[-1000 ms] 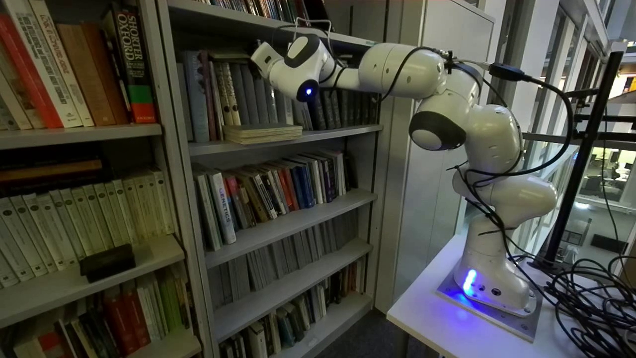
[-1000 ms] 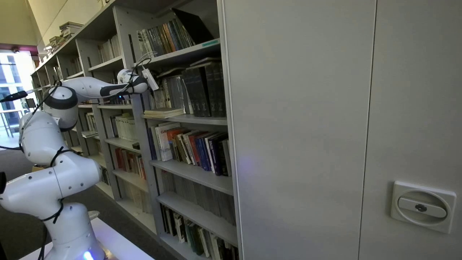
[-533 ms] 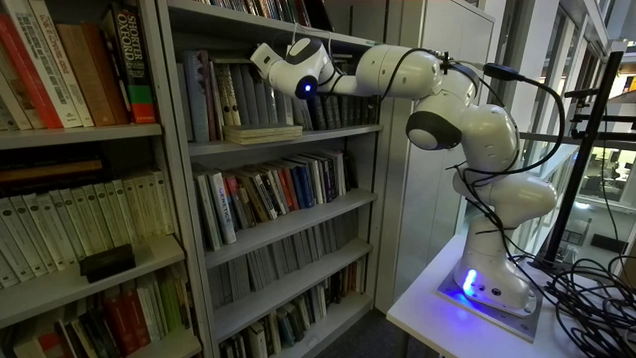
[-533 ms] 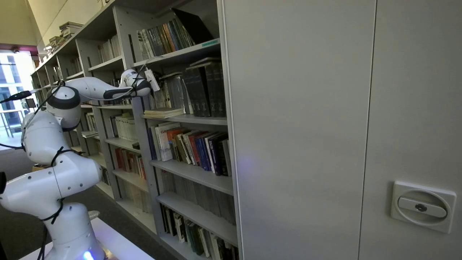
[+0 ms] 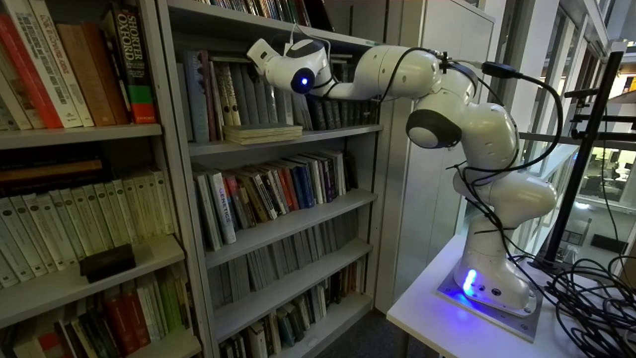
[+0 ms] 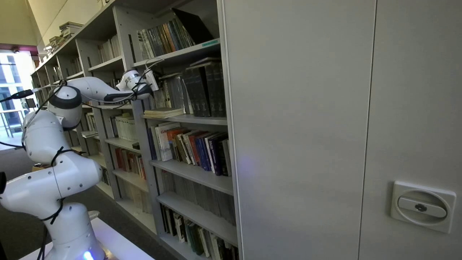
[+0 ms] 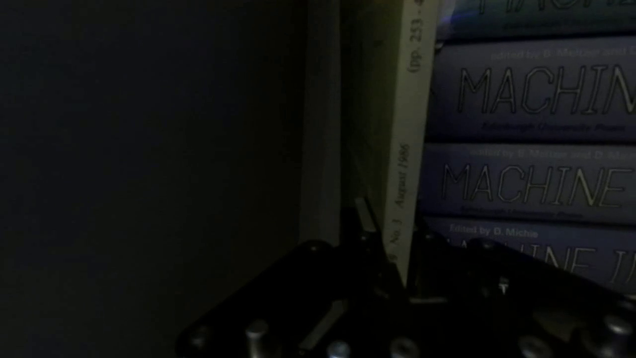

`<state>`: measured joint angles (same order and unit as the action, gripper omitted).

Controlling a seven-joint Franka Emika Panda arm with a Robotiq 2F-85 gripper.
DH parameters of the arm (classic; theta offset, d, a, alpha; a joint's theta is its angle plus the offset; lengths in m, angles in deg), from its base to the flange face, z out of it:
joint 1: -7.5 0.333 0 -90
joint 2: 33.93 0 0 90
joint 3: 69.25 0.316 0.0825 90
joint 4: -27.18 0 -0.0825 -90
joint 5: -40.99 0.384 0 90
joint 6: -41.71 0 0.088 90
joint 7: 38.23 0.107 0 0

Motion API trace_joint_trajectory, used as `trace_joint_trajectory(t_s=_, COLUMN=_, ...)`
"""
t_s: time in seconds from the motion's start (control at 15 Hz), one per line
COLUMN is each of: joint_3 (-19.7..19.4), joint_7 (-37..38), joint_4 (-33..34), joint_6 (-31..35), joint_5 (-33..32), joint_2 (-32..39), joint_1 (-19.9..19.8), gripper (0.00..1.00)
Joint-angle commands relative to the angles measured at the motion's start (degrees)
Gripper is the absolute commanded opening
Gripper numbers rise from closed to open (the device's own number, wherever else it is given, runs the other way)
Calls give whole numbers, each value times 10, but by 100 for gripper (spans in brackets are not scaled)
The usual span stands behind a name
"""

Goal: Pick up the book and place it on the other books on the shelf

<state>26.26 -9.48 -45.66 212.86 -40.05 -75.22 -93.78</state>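
Observation:
The book shows in the wrist view as a pale printed spine [image 7: 410, 129] beside a dull olive cover. In an exterior view its thin tan edge [image 5: 229, 58] lies flat along the tops of the other books [image 5: 253, 94]. Their dark bluish spines [image 7: 536, 181] face my camera close beside the book. My gripper [image 7: 392, 221] has a finger on each side of the spine and appears shut on it; the picture there is very dark. The shelf [image 5: 343, 132] bears the upright row. From outside, the white wrist hides my fingers.
A stack of flat cream books [image 5: 263, 133] lies at the shelf's front edge, below my hand. Close overhead runs the upper shelf board [image 5: 348, 37]. Tall dark volumes [image 6: 204, 88] stand at the right end of the row, and an upright panel [image 5: 166, 99] borders the left.
The book has come down onto the row's tops during the last second. My hand has since tilted and shifted slightly left and up in an exterior view.

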Motion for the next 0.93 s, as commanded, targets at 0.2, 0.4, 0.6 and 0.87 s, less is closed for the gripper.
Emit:
trace_joint_trajectory(t_s=0.2, joint_3=-25, joint_7=-169, joint_4=26, joint_6=-7, joint_5=187, joint_2=-8, joint_1=-12, gripper=3)
trace_joint_trajectory(t_s=0.4, joint_3=-43, joint_7=-231, joint_4=37, joint_6=-2, joint_5=268, joint_2=-19, joint_1=-18, gripper=3)
trace_joint_trajectory(t_s=0.6, joint_3=-51, joint_7=-284, joint_4=38, joint_6=7, joint_5=333, joint_2=-27, joint_1=-21, gripper=3)
trace_joint_trajectory(t_s=0.87, joint_3=-50, joint_7=-354, joint_4=33, joint_6=14, joint_5=399, joint_2=-35, joint_1=-25, gripper=3)
